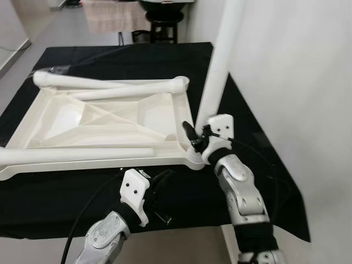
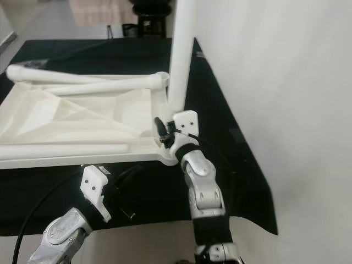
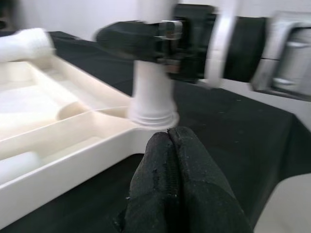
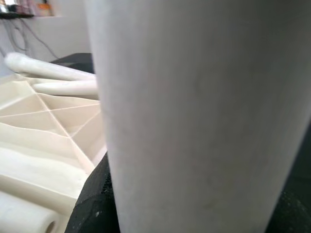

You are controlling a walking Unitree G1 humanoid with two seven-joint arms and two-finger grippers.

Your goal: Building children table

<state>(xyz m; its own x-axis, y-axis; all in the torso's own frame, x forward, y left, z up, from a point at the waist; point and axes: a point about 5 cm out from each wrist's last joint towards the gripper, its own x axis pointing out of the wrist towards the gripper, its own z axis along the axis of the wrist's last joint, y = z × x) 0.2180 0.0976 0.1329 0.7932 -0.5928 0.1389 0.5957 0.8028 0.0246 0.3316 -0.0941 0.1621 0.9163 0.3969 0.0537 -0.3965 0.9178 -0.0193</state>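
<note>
A white children's tabletop (image 1: 33,118) lies upside down on a black cloth (image 1: 247,137). One white leg (image 1: 220,66) stands upright at the tabletop's near right corner socket, and my right gripper (image 1: 197,137) is shut on it low down. The right wrist view has this leg (image 4: 204,111) very close. Two loose legs (image 1: 110,83) lie along the tabletop's far side and another (image 1: 77,154) along its near side. My left gripper (image 1: 162,179) is shut and holds nothing, resting low over the cloth just in front of that corner. Its fingers (image 3: 175,179) point at the leg's base (image 3: 151,102).
A white wall (image 1: 297,82) runs close along the right of the cloth. The cloth's front edge (image 1: 192,220) is near my body. A dark stool (image 1: 165,25) and a pale hanging cloth (image 1: 113,16) stand beyond the far end.
</note>
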